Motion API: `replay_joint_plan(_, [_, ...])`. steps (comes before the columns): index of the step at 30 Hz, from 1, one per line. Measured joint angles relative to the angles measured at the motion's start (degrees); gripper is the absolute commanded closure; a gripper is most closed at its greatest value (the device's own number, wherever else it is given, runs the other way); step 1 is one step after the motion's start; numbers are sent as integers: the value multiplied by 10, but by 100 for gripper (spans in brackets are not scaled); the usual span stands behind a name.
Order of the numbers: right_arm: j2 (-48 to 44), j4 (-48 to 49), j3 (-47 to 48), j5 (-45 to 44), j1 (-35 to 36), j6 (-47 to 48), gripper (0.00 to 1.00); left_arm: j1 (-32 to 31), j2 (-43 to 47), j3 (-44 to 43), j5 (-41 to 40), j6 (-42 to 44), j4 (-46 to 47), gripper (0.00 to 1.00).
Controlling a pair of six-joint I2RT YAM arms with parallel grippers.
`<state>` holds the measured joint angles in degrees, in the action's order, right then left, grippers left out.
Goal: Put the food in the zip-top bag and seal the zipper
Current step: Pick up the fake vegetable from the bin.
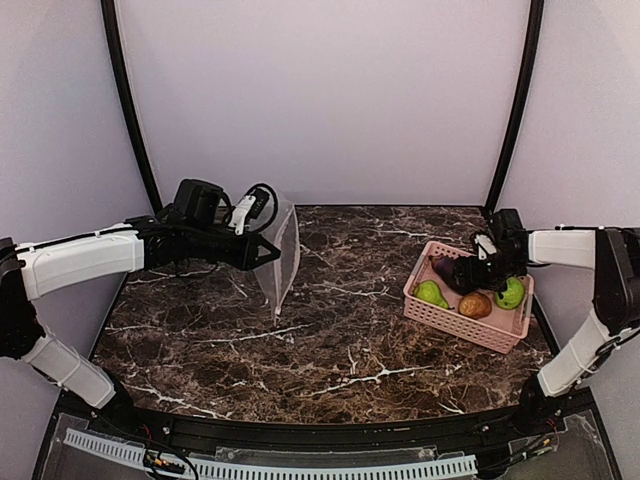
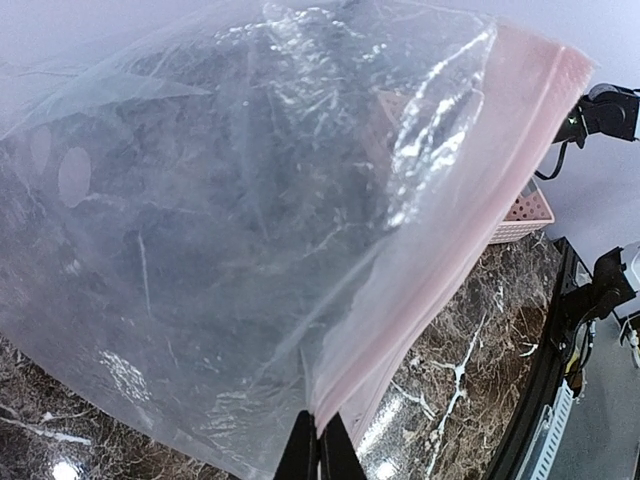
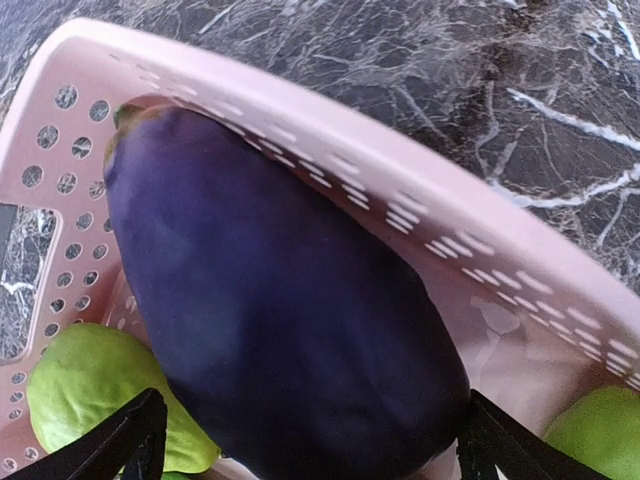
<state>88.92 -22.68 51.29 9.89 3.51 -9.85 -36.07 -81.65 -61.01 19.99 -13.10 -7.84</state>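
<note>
The left gripper [image 2: 320, 455] was pressed together on the zipper [image 2: 450, 230] end, the bag [image 1: 282, 255] held up at the table's far-left part. With so thin a pinch, the bag could be dropped. The right gripper [image 1: 468, 272] was spread around the eggplant [image 3: 280, 300] in the basket [image 1: 470, 325] at the right edge, and the smooth skin could be squeezed out. The table [image 1: 330, 350] was dark veined marble, the walls [image 1: 330, 100] pale lilac.
</note>
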Motion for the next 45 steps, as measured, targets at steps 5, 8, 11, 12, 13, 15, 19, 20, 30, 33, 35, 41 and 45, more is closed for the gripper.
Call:
replay_joint_plan(5, [-9,-2,-5,-3,38,9,1,11,0,0,8,-6,0,99])
replay_joint_plan(8, [-10,-2,-5,-22,48,8,1,16,0,0,12,-9,0,99])
replay_joint_plan(11, [3,-7,3,-40,46,7,1,19,0,0,17,-11,0,99])
replay_joint_plan(12, [10,-6,7,-44,46,7,1,19,0,0,18,-11,0,99])
replay_joint_plan(13, [18,-3,10,-46,45,8,1,21,0,0,19,-11,0,99])
replay_joint_plan(15, [28,3,11,-46,46,10,2,21,0,0,21,-12,0,99])
replay_joint_plan(19, [31,11,11,-35,46,25,4,22,0,0,23,-13,0,99])
replay_joint_plan(20, [31,15,11,-31,45,29,4,22,0,0,24,-13,0,99])
replay_joint_plan(30, [44,50,11,-28,45,77,1,22,-1,0,36,-17,0,99])
replay_joint_plan(33, [50,57,11,-26,45,97,5,22,-1,0,36,-19,0,99])
replay_joint_plan(35, [50,64,11,-24,48,109,6,22,-1,0,37,-20,0,99])
replay_joint_plan(41, [42,75,2,-25,71,126,17,23,-3,0,41,-22,0,99])
replay_joint_plan(45, [41,80,0,-28,77,127,29,24,-3,0,45,-23,0,99])
